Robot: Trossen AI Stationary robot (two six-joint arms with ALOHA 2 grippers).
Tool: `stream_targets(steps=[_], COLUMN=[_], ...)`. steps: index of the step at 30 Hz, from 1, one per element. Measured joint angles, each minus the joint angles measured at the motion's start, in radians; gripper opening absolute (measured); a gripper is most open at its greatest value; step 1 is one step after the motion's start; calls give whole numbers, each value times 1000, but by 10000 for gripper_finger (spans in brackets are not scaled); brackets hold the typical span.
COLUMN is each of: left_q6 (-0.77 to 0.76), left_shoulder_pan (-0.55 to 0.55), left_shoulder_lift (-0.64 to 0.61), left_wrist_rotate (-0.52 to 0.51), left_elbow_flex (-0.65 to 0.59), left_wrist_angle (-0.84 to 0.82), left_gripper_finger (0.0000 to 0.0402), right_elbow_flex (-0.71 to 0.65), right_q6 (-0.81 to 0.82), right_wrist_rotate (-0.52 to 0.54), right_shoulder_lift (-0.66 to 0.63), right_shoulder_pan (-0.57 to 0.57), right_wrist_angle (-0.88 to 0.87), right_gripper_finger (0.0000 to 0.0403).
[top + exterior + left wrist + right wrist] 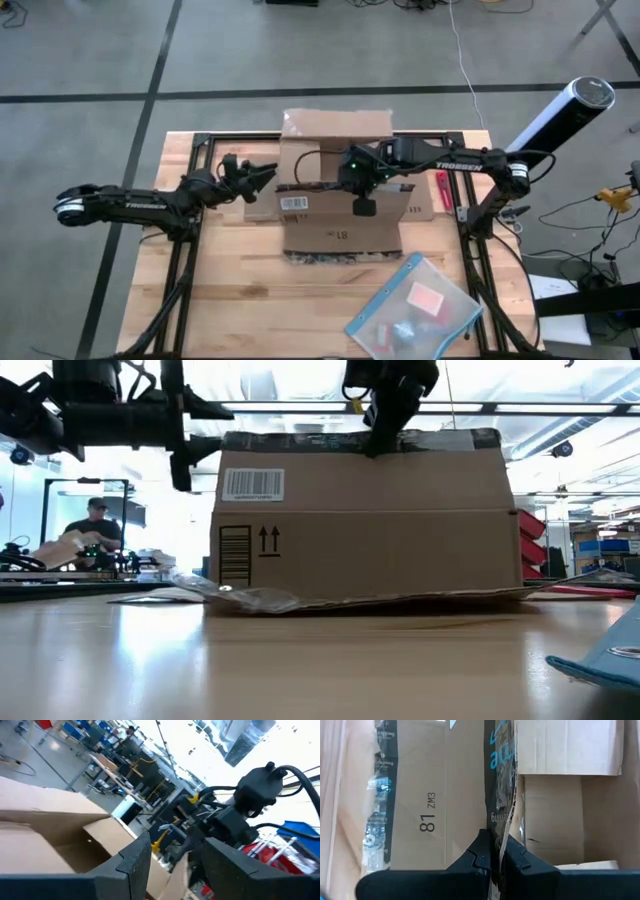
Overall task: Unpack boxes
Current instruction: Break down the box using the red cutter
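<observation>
Right hand (496,851) pinching box (335,190) flap edge, right wrist view only, left hand (262,177) spread beside box

An opened cardboard box (335,190) sits mid-table, the right gripper (363,205) over it and the left gripper (262,178) beside it.

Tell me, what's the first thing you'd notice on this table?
The big brown cardboard box in the middle of the wooden table, with its flaps spread open. The right gripper is over the box's top, pinching the edge of a flap with dark printed tape, while the left gripper waits open at the box's left side. Near the front right corner lies a clear plastic pouch with a blue edge.
</observation>
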Motion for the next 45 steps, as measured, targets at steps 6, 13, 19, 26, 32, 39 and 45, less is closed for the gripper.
stream_targets(steps=[6,13,19,26,32,39,45], left_q6=[-23,-95,-108,-104,-101,-100,-95], left_shoulder_pan=[0,0,0,0,0,0,0], left_shoulder_lift=[-5,-5,-6,-5,-5,-5,0], left_wrist_rotate=[117,292,352,353,353,352,352], left_elbow_flex=[0,0,0,0,2,2,2], left_wrist_angle=[-1,0,0,-2,-18,-36,-117], left_gripper_finger=[157,157,157,157,157,157,157], right_elbow_flex=[0,0,-2,-2,-2,-2,-2], right_q6=[59,133,155,243,292,352,422], right_wrist_rotate=[131,240,252,143,58,17,-57], right_shoulder_lift=[1,2,2,37,140,276,309], right_shoulder_pan=[61,113,176,231,284,300,290], right_wrist_angle=[4,2,3,21,76,187,251], right_gripper_finger=[0,0,0,0,1,1,26])
